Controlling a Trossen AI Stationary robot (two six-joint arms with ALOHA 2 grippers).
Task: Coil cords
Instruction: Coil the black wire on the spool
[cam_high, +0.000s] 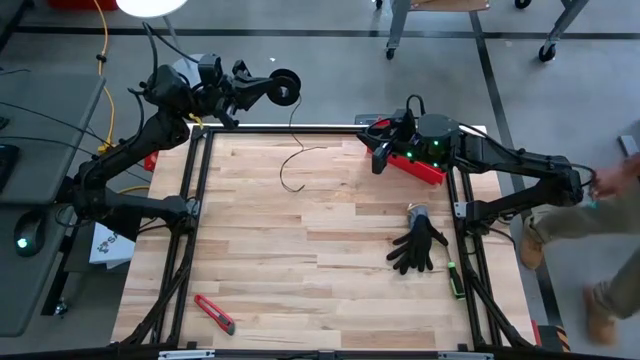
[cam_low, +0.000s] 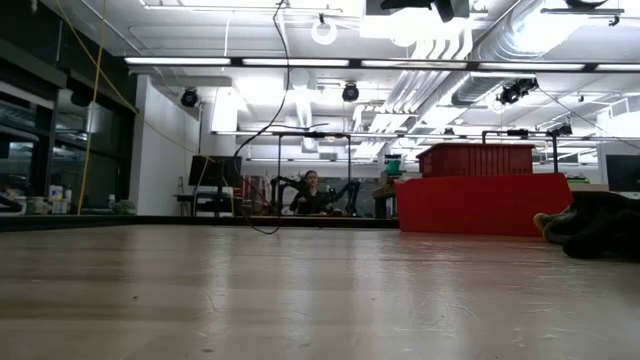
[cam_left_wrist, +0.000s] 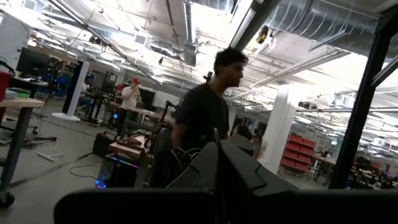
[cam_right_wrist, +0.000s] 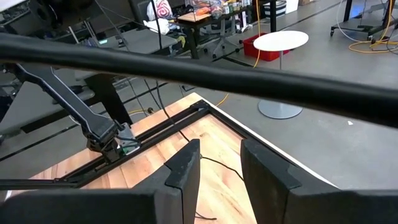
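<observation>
A small round black spool (cam_high: 285, 88) is held in the air just beyond the table's far edge by my left gripper (cam_high: 268, 90), which is shut on it. From the spool the thin dark cord (cam_high: 293, 130) drops toward the wood, where its lower end (cam_high: 292, 172) hangs in a loose curl. The low view shows the cord (cam_low: 283, 120) hanging down toward the table top. My right gripper (cam_high: 378, 155) is open in the air at the far right, near a red bin (cam_high: 420, 168), with nothing between its fingers (cam_right_wrist: 186, 168). My left gripper holds the spool at its fingertips, coming about level from the table's left side. In the left wrist view only a thin dark edge (cam_left_wrist: 216, 140) rises between the shut fingers (cam_left_wrist: 249, 174). The spool is lifted clear; the cord hangs slack below it.
A black glove (cam_high: 418, 245) lies at the right, a green tool (cam_high: 455, 280) beside the right rail, and a red utility knife (cam_high: 214, 313) near the front left. A black frame (cam_high: 300, 128) borders the table. A person (cam_high: 600, 230) stands by the right edge.
</observation>
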